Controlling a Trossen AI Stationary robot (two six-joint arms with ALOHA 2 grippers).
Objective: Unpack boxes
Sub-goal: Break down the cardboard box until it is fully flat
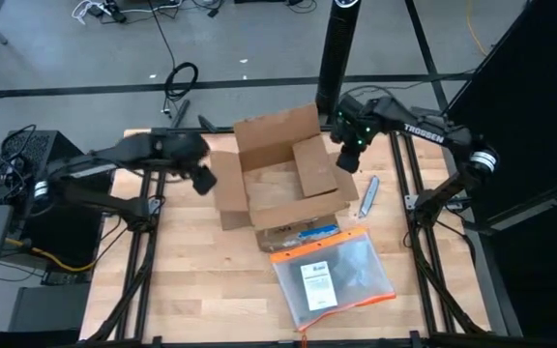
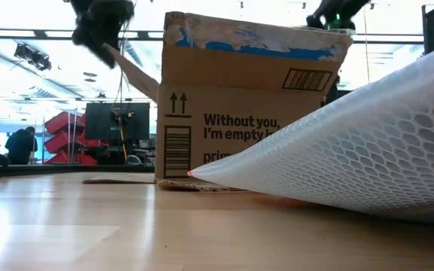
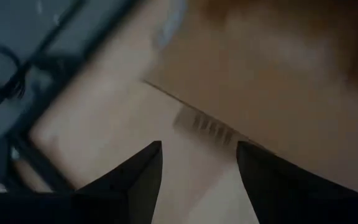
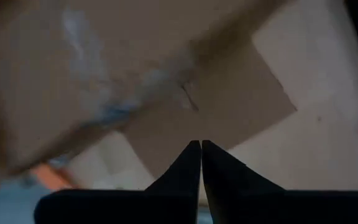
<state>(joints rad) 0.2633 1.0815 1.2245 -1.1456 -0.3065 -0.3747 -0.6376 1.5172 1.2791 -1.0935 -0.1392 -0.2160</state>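
The brown cardboard box point(image 1: 278, 179) stands open on its bottom at the middle of the wooden table, flaps spread; in the low view the box point(image 2: 239, 105) shows its printed side. My left gripper point(image 1: 204, 181) hovers open beside the box's left flap point(image 1: 226, 188), and in the left wrist view nothing lies between its fingers point(image 3: 142, 174). My right gripper point(image 1: 348, 159) is shut above the box's right flap point(image 1: 315, 166), near the far right corner; the right wrist view shows its tips point(image 4: 201, 149) together over that flap point(image 4: 229, 106).
A clear plastic pouch with orange edges point(image 1: 335, 275) lies flat near the front, right of centre, and fills the right of the low view point(image 2: 368, 150). A small grey tool point(image 1: 370, 193) lies right of the box. Bare table point(image 1: 182, 280) is at the front left.
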